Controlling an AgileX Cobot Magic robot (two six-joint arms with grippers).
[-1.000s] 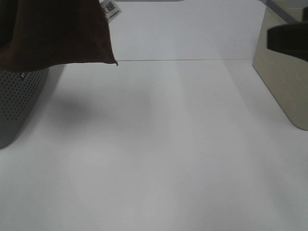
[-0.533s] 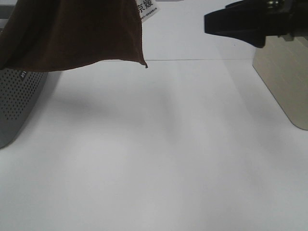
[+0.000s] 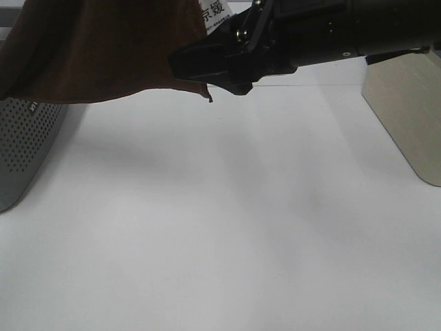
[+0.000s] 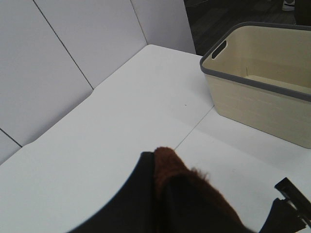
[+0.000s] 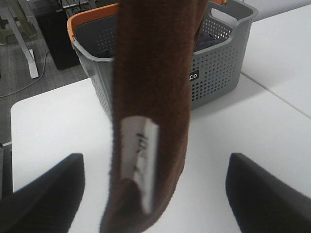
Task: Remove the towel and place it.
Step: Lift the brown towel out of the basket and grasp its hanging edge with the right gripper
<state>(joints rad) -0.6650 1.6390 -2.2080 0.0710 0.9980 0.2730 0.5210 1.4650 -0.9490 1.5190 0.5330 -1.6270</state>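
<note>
The towel [image 3: 103,48] is a dark reddish-brown cloth hanging from the top left of the exterior high view, with a white printed tag [image 3: 213,12] at its right corner. My left gripper [image 4: 160,194] is shut on a bunched fold of the towel [image 4: 182,189]; it is out of sight above the exterior high view. My right gripper [image 3: 207,76] reaches across from the right to the towel's lower right corner. It stands open in the right wrist view, its fingers [image 5: 43,194] on either side of the hanging towel [image 5: 150,87] and tag [image 5: 141,165], not touching them.
A grey perforated basket [image 3: 21,145] with an orange rim [image 5: 92,14] stands at the left under the towel. A beige basket [image 3: 406,117] stands at the right edge. White tabletop [image 3: 227,227] lies between them.
My right arm has swept in from the far right to the towel's tagged corner. The towel has shifted a little to the right, still hanging from the left gripper.
</note>
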